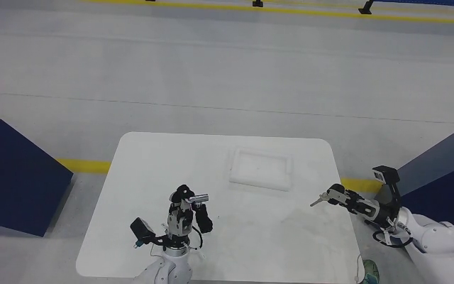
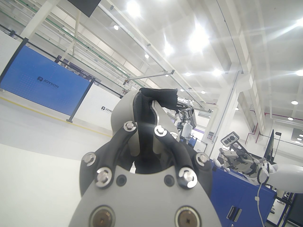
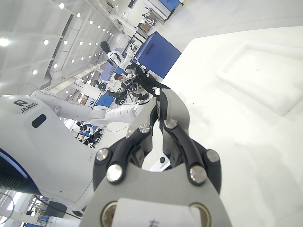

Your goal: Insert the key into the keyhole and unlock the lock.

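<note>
The left gripper (image 1: 189, 196) was recorded above the near part of the table (image 1: 284, 234), pointed upward, its fingers drawn in narrow and clamped on a silvery lock (image 1: 201, 197). In the left wrist view the lock (image 2: 187, 115) was seen just past the black-covered fingertips (image 2: 161, 96). The right gripper (image 1: 330, 194) was noted at the table's right edge, well apart from the lock. Its ribbed pads (image 3: 163, 109) were seen almost touching, and a thin metal key (image 1: 317, 201) was held at the tips, projecting over the table. A white tray (image 1: 260, 169) was noted on the far half of the table, touched by neither gripper.
</note>
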Tool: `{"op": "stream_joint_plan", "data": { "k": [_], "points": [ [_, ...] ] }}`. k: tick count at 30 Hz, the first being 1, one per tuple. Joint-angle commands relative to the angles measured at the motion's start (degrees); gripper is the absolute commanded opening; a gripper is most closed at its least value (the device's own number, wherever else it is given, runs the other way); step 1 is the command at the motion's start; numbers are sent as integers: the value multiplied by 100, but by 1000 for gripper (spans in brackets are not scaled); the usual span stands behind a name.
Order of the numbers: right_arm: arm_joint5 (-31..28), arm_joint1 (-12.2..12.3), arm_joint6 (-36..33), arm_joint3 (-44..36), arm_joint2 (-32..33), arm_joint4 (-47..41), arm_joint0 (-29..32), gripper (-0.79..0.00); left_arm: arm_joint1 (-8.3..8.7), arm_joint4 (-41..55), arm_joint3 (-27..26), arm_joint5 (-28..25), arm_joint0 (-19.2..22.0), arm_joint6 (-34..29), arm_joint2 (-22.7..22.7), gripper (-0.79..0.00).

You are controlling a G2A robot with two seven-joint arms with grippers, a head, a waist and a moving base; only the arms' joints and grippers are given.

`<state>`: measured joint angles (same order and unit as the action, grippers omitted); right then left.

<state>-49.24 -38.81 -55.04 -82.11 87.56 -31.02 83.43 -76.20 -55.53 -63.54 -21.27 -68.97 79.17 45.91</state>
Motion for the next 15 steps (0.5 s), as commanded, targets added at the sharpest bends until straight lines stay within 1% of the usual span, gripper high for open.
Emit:
{"op": "stream_joint_plan", "data": {
  "k": [1, 7, 15],
  "points": [
    [159, -14, 83, -70, -44, 19, 21, -785, 0, 0, 0, 0, 0, 0, 0, -785],
    [741, -75, 55, -228, -282, -314, 115, -785, 0, 0, 0, 0, 0, 0, 0, -785],
    [1484, -170, -119, -230, -551, -1078, 220, -785, 0, 0, 0, 0, 0, 0, 0, -785]
  ]
}}
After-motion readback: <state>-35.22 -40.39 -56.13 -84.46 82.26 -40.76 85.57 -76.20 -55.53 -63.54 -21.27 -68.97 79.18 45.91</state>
